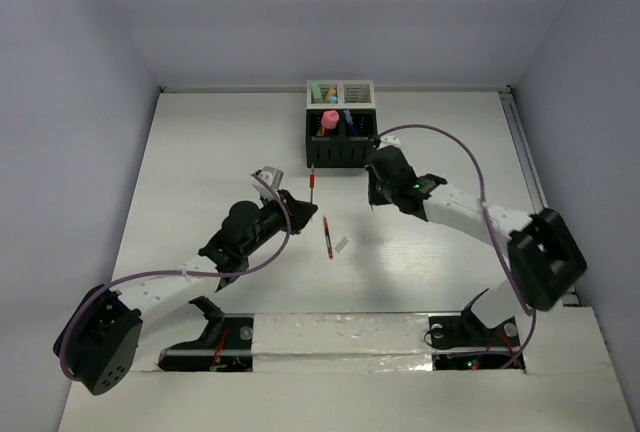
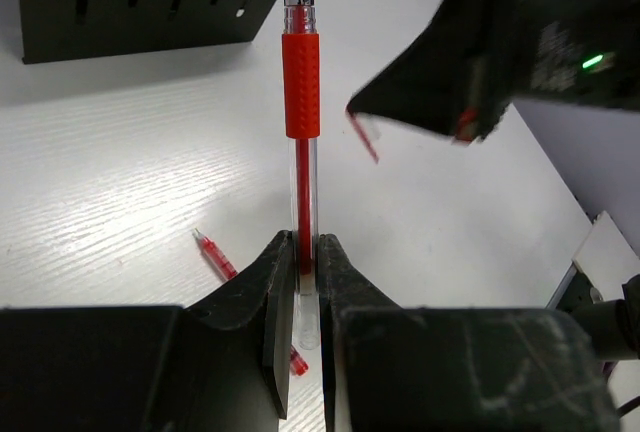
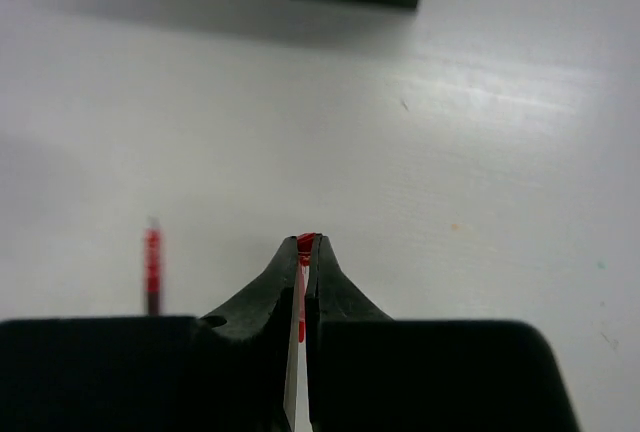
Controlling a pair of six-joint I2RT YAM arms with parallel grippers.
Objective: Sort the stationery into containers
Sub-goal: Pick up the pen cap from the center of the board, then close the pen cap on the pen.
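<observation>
My left gripper is shut on the clear rear end of a red pen, whose tip points toward the black container. From above, that pen hangs just in front of the black container, with the white container joined behind it; markers and pens stand in both. My right gripper is shut on a small red piece, seemingly a pen cap, and sits right of the held pen. A second red pen lies on the table.
A small white bit lies beside the loose red pen. The left arm reaches diagonally from the near left and the right arm from the near right. Grey walls close off the table's back and sides.
</observation>
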